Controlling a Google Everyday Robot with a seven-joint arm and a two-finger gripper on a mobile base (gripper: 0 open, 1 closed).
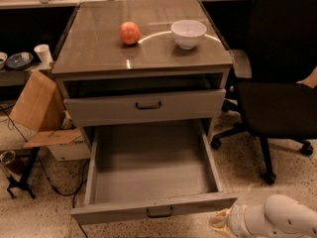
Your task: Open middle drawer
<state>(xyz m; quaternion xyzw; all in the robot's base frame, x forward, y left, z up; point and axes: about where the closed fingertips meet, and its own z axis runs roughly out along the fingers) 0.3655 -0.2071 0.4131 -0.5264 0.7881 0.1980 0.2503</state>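
The grey cabinet [141,63] has its taller-fronted top drawer [146,105] slightly out. Directly below it the middle drawer [151,170] is pulled far out and is empty inside. Its low front panel carries a small dark centre handle [159,212]. My gripper [221,222] is at the bottom right of the camera view, just below the drawer's front right corner and apart from the handle. The white arm [277,219] behind it runs off the lower right edge. The lowest drawer is hidden under the open one.
A red apple [130,32] and a white bowl [188,32] sit on the cabinet top. A black office chair [282,93] stands close on the right. A cardboard box [39,108], cables and a stand are on the floor at left.
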